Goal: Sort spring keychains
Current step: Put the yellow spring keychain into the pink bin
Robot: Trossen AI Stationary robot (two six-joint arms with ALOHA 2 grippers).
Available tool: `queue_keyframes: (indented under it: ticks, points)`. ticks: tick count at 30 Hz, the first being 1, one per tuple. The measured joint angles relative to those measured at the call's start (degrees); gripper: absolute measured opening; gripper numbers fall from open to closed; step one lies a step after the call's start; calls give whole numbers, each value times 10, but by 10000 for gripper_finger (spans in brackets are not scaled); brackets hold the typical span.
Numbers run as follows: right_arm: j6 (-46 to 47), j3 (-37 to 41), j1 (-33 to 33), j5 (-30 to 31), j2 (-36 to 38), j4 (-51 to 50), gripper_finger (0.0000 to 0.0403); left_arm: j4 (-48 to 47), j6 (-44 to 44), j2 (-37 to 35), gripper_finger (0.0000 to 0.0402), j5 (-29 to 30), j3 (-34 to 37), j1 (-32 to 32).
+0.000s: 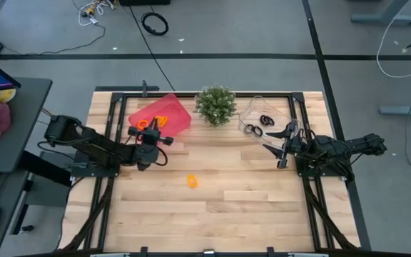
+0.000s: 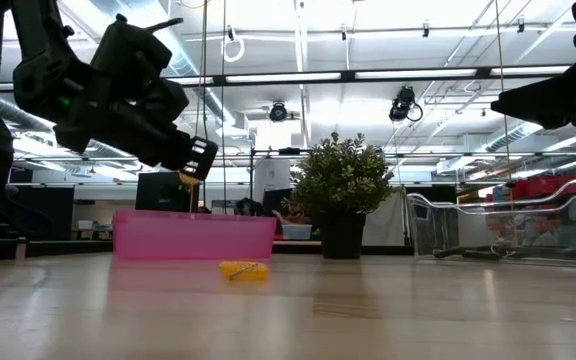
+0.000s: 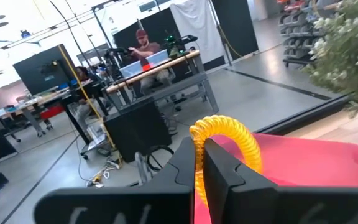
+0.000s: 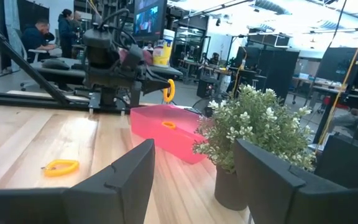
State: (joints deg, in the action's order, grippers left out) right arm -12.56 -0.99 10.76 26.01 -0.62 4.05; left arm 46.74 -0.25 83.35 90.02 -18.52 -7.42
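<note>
Orange keychain over the pink bin

Our left tool (image 3: 201,163) is clenched on an orange keychain (image 3: 229,140) near the pink bin (image 1: 164,114); the right tool (image 1: 285,146) hangs released. We judge the coil light and springy, best pinched across its wire.

Black keychains (image 1: 259,124) in clear bin (image 1: 285,116): two; right end effector (image 4: 191,180) cropped

Left gripper (image 1: 164,140) over the tray (image 1: 177,108), holding one keychain (image 3: 225,134) above the table (image 1: 227,207) | loose keychain (image 1: 192,181) lies nearer the front edge | plant (image 1: 215,105) between tray and bin (image 1: 252,114) | right gripper (image 1: 284,146) beside bin, two keychains (image 1: 260,125) inside.
</note>
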Motion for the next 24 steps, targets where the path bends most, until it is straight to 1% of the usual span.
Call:
queue_keyframes:
  ticks: [5,7,18,24]
  points:
    - [0,0,0,0,0,0,222,-1,-3,0,11,0,10,7]
    - [0,0,0,0,0,0,222,0,-3,0,18,0,10,9]
    - [0,0,0,0,0,0,222,0,11,0,105,0,10,9]
    - [0,0,0,0,0,0,222,0,11,0,145,0,10,9]
